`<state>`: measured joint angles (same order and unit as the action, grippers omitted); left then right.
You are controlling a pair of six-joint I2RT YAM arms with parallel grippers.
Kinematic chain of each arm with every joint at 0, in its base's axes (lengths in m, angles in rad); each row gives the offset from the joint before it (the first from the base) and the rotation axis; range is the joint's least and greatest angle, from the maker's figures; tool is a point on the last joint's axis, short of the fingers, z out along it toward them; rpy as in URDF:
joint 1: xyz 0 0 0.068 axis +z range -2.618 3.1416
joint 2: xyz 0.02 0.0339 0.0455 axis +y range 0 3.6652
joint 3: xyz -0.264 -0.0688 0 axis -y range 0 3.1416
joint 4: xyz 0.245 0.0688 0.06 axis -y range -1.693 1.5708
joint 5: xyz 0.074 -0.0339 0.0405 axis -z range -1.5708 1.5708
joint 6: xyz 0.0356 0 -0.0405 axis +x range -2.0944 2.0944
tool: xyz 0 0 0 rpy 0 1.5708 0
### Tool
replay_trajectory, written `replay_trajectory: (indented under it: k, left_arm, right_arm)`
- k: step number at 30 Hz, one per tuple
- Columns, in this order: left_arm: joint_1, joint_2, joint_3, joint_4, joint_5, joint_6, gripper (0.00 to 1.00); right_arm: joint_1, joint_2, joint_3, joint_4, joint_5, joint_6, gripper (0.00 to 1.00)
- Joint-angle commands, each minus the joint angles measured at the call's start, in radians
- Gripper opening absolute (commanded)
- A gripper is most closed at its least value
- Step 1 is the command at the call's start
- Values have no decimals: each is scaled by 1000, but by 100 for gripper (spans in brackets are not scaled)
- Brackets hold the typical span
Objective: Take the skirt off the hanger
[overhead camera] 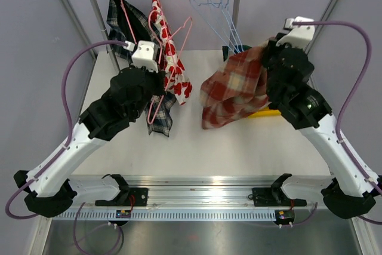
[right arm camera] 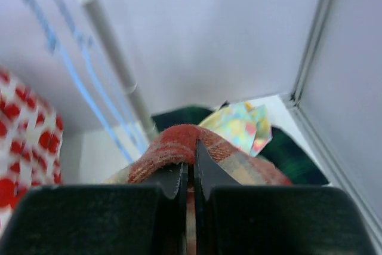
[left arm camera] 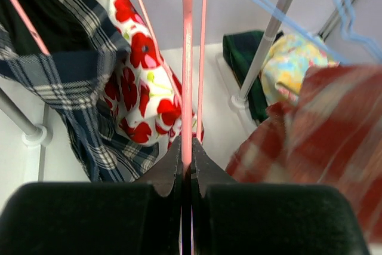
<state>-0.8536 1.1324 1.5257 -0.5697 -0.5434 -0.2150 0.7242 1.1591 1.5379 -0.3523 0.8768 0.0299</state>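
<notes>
My left gripper (left arm camera: 186, 170) is clamped tight on the pink hanger (left arm camera: 187, 76). My right gripper (right arm camera: 188, 168) is closed on the red plaid skirt (overhead camera: 234, 88), which hangs near the counter's right edge. I judge the skirt freed from the hanger, with only the set-down outstanding.

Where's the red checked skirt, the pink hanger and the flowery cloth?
red checked skirt (overhead camera: 233, 91): top view, the middle of the hanging cloth.
pink hanger (left arm camera: 187, 88): left wrist view, halfway up its straight wire.
flowery cloth (overhead camera: 172, 58): top view, its middle part.
</notes>
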Motion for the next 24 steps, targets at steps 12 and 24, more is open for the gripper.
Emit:
replay_trajectory:
  k: [12, 24]
  left_arm:
    - [-7, 41, 4, 108, 40, -3, 0]
    - [-5, 291, 282, 85, -104, 62, 0]
  right_arm:
    - [-505, 425, 464, 94, -266, 39, 0]
    - [-577, 482, 179, 133, -367, 189, 0]
